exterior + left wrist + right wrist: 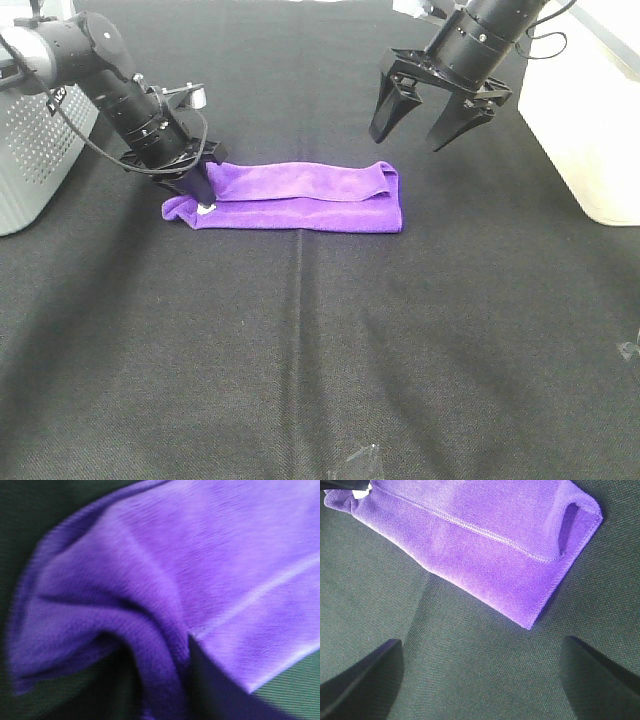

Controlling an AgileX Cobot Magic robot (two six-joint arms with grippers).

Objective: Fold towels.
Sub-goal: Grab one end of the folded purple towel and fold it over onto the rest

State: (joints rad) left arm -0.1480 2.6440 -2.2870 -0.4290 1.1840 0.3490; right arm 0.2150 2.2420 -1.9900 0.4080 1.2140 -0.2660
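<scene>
Black tabletop (320, 350) | folded towel (300, 195) | white tag (362, 491) (exterior, right wrist only)

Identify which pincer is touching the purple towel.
The left pincer, down on the end of the towel; the right pincer hangs open, clear of it.

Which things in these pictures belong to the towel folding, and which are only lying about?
Belonging to the job:
- purple towel, folded into a strip
- left gripper, at one end of the towel
- right gripper, open, raised near the other end

Just lying about:
- grey perforated box
- white bin
</scene>
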